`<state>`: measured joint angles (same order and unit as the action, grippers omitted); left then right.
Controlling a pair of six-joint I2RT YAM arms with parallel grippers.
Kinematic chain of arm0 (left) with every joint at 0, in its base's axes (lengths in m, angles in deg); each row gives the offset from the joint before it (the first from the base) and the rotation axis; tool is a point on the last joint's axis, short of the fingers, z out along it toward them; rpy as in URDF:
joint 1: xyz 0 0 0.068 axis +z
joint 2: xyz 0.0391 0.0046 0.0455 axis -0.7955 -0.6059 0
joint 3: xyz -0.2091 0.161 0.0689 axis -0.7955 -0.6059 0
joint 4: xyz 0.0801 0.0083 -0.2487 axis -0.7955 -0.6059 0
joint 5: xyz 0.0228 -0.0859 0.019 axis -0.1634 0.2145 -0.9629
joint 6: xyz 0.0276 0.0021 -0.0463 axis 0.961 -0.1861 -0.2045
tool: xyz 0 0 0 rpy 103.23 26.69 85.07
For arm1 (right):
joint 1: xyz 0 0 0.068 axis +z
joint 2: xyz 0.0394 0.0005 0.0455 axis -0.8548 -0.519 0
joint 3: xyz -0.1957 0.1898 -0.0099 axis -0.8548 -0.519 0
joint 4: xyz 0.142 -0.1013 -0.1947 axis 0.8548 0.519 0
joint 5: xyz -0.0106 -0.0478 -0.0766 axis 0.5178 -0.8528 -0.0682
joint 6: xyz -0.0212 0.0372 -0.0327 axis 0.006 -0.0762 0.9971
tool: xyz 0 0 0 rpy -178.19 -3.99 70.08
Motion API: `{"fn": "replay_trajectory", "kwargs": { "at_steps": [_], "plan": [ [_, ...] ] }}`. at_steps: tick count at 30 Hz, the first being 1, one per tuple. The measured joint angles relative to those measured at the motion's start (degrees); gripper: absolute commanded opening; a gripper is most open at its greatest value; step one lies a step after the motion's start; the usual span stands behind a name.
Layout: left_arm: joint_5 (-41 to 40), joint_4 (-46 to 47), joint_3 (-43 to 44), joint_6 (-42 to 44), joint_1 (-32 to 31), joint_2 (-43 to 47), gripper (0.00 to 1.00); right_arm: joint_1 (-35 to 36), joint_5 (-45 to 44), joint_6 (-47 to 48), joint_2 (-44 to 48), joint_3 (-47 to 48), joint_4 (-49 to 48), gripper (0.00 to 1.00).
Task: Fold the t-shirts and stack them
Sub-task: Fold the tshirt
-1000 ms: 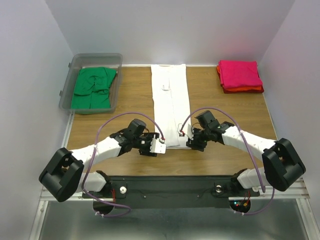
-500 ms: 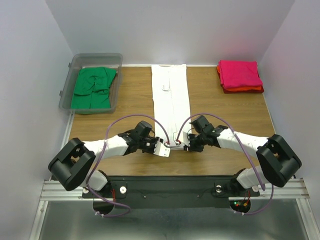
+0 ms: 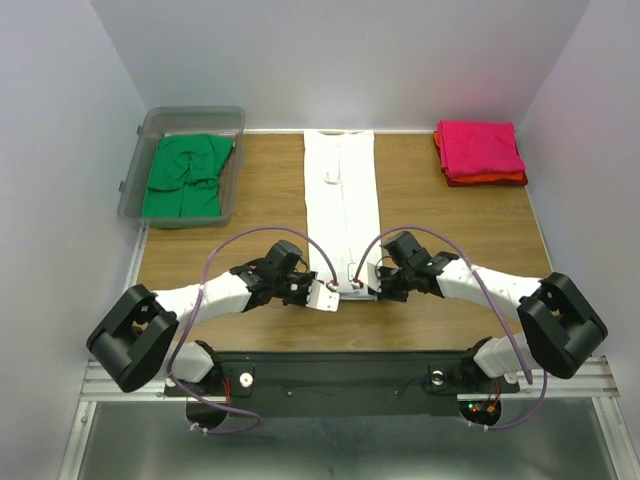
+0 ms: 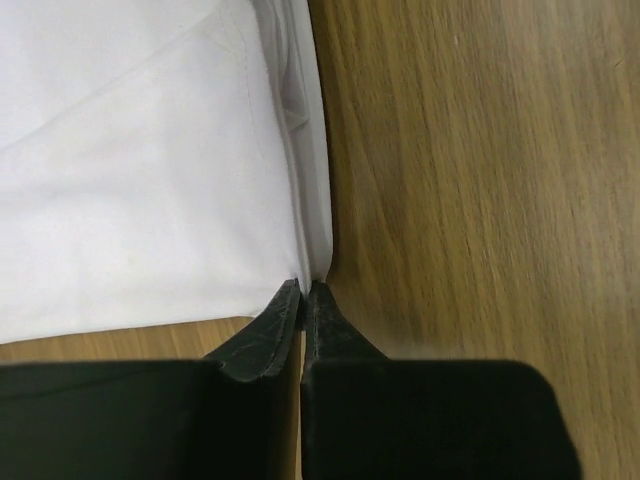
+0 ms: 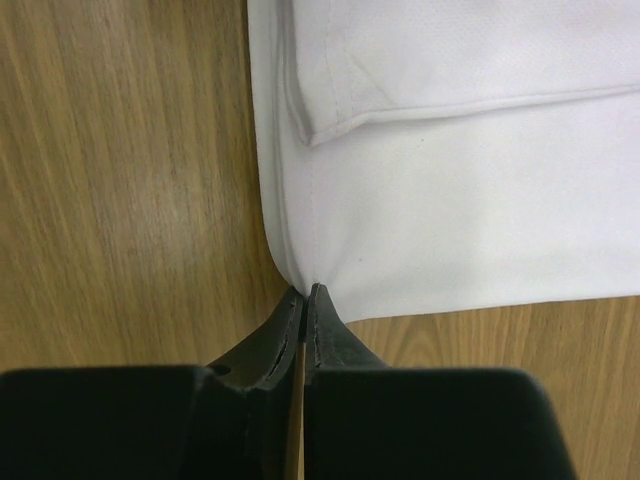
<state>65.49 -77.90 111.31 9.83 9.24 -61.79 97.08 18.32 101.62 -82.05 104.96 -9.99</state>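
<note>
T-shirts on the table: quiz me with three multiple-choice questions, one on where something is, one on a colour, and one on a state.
1. Where is the green shirt?
A) in the bin
B) on a chair
C) on a hanger

2. What colour tops the far-right stack?
A) blue
B) pink
C) black

3. How do the left fingers stand at the near corner of the white shirt?
A) wide open
B) shut on it
C) holding a cup

Answers:
1. A, the green cloth lies inside the bin's walls.
2. B, pink shows uppermost in the top view.
3. B, the left wrist view shows the tips pinched together on the corner.
</note>
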Motion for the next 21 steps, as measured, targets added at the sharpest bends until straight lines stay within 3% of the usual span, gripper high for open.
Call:
{"fn": "replay_trajectory", "kwargs": {
  "at_steps": [14, 21],
  "plan": [
    [8.6, -12.2, 2.3, -7.2, -0.1, 14.3, 0.0, 0.0, 1.1, -6.5, 15.6, 2.8, 14.3, 0.0],
    [11.5, -18.3, 9.4, -10.6, 2.6, 12.2, 0.0, -0.9, -1.2, -6.3, 12.0, 9.6, 17.1, 0.01]
  ]
}}
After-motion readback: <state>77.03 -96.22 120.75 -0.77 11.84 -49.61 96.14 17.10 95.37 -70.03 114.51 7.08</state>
